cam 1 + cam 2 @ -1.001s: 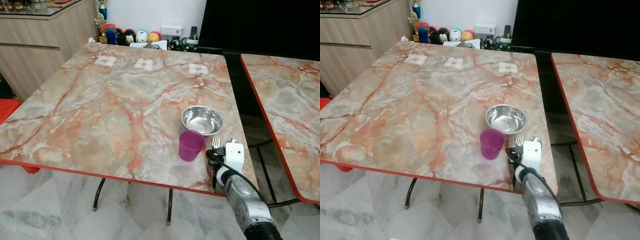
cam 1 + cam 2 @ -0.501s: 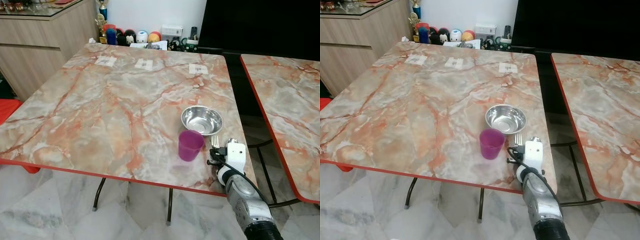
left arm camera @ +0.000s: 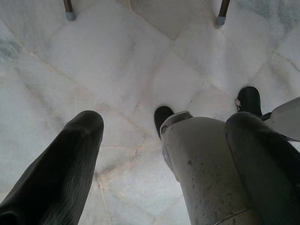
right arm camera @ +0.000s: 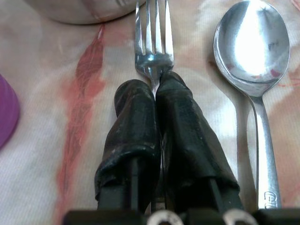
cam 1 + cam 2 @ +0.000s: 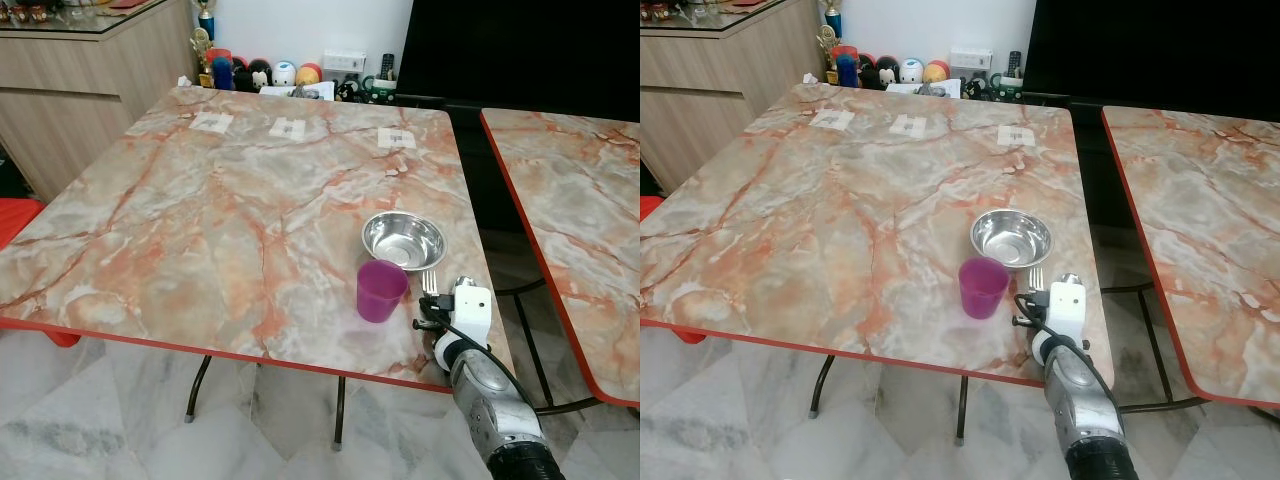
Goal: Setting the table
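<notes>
A steel bowl (image 5: 404,240) sits near the right edge of the marble table (image 5: 230,210), with a purple cup (image 5: 381,290) just in front of it. Right of the cup a fork (image 4: 153,33) and a spoon (image 4: 253,42) lie side by side, heads toward the bowl. My right gripper (image 4: 156,86) lies low over the table, shut on the fork's handle just behind the tines. The spoon lies free beside the fingers. My left gripper (image 3: 164,123) hangs open over the floor.
A second marble table (image 5: 570,200) stands to the right across a narrow gap. Toys and small items (image 5: 260,72) line the far wall, and a wooden cabinet (image 5: 80,80) stands at the far left. The table's red front edge (image 5: 200,350) is close to my right wrist.
My right wrist has shifted very slightly near the table's front edge. Fork, spoon, cup and bowl stay where they were.
</notes>
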